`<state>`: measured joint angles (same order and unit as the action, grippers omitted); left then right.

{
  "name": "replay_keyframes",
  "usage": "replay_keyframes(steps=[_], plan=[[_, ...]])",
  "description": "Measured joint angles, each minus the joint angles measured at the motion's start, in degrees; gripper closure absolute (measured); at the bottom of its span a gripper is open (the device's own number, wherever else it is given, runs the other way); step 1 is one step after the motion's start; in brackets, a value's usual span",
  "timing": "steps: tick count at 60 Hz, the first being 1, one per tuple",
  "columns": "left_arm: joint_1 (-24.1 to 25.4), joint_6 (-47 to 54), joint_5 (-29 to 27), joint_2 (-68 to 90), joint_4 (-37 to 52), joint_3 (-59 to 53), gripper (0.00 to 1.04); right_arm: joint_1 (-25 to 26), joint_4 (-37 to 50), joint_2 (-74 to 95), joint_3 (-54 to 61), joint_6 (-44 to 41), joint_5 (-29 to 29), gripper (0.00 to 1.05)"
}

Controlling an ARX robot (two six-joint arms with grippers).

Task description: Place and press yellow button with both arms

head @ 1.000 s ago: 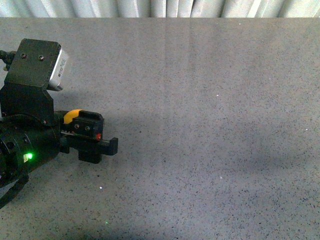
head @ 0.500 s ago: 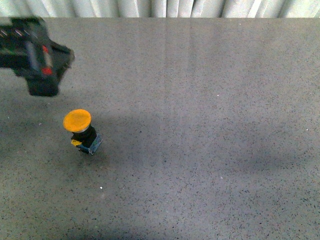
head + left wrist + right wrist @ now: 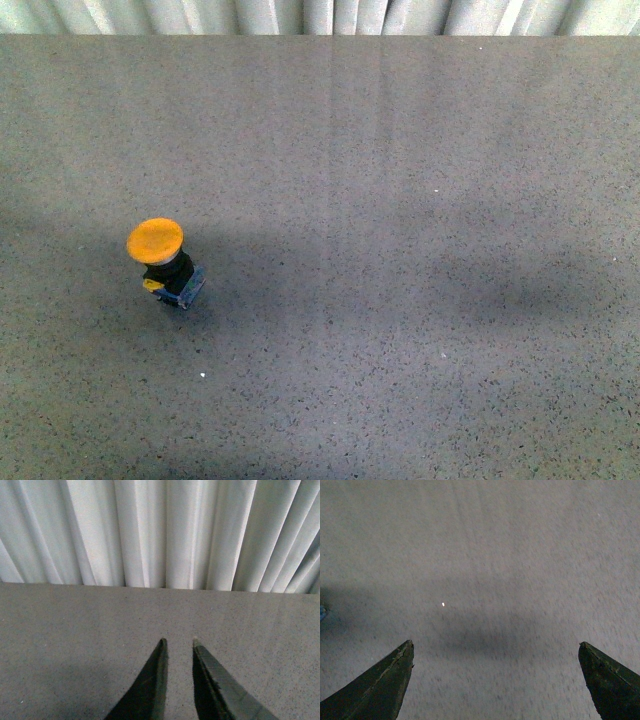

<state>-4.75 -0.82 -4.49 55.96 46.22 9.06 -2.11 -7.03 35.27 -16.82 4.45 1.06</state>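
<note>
Standing on the bench (image 3: 420,300), the yellow button (image 3: 156,241) is placed, well apart from both hands; pressing remains. The left hand (image 3: 179,641) is narrowed and empty, the right hand (image 3: 496,644) wide and empty.

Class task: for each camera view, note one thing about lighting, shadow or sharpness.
Front view: the small yellow mushroom-head push button is sharp and sits in a broad soft shadow on the grey speckled table. Left wrist view: the white pleated curtain is bright and evenly lit. Right wrist view: the table texture looks soft, with a dark shadow patch beyond the right gripper.
</note>
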Motion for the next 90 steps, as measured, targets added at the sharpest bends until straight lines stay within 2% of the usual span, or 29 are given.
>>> replay_keyframes(steps=[2,5,11,19,28,34,42,49,59,69,79,90], plan=[[0.4,0.0,0.2,-1.0,-0.5,-0.6,0.96,-1.0,3.5,4.7,-1.8,-1.0,0.0,0.09],[2.6,0.0,3.7,-3.0,-1.5,-1.5,1.04,-2.7,8.9,12.0,-4.5,-3.0,0.2,0.09],[4.4,0.2,4.2,-6.4,-3.3,-2.8,1.03,-6.6,18.3,26.1,-9.8,-7.9,0.9,0.09],[4.5,0.2,4.5,-11.0,-6.3,-4.6,1.03,-11.9,24.4,41.7,-17.5,-13.5,5.1,0.09],[4.5,0.2,4.5,-14.3,-5.9,-7.5,1.03,-18.6,25.7,57.0,-28.0,-18.3,10.5,0.09],[4.5,0.2,4.5,-17.7,-9.3,-8.3,1.03,-23.2,24.3,64.5,-35.2,-21.1,12.9,0.09],[4.5,0.2,4.5,-23.3,-14.3,-8.3,1.03,-27.6,22.6,70.1,-41.3,-22.9,15.4,0.09],[4.5,0.2,4.5,-27.2,-17.8,-8.3,1.03,-29.0,22.3,73.6,-45.0,-22.7,17.0,0.09],[4.5,0.2,4.5,-32.4,-22.8,-8.3,1.03,-29.8,22.6,77.6,-48.0,-19.7,18.8,0.36],[4.5,0.2,4.5,-37.6,-27.8,-8.3,1.03,-30.1,22.4,80.5,-49.5,-16.7,21.0,0.75],[4.5,0.2,4.5,-40.9,-31.1,-8.3,1.03,-30.2,21.2,82.1,-50.6,-15.8,22.1,1.02],[4.5,0.2,4.5,-43.5,-33.7,-8.3,1.03,-30.5,20.8,83.1,-51.2,-14.7,23.4,1.03]])
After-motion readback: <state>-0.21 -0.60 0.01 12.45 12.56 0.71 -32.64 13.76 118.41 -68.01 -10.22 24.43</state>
